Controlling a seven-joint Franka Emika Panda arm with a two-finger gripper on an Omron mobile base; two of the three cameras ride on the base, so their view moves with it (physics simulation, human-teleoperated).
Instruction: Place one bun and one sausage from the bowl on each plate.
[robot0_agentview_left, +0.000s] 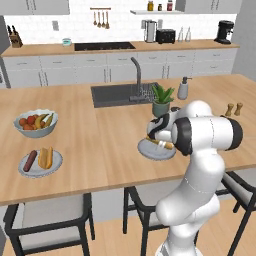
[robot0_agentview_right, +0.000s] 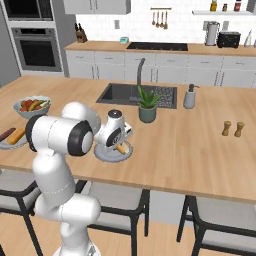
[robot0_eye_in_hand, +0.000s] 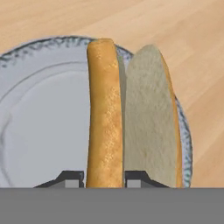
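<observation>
Golden-orange crust of a bun runs straight up from between the two dark finger tips in the hand view. Jaws are nearly closed, pinching this bun by its near end. Gripper hangs low over a pale grey-blue plate. The bun is split lengthwise: the gripped half shows its crust, and the other half stands just to the right with its pale tan cut face toward the camera. Both halves are over the right part of the plate; whether the gripped half rests on the plate surface cannot be told.

Left base view: same plate sits near the front edge of the wooden island counter, in front of a potted plant. The arm's wrist covers much of it; an orange tip of bun shows beneath the hand. Right base view confirms: plate under the hand, bun end visible.

Second plate, well apart to the left, carries one sausage and one bun lying side by side. Behind it stands a pale fruit bowl.

Sink lies behind the plant; a soap dispenser stands beside it.
</observation>
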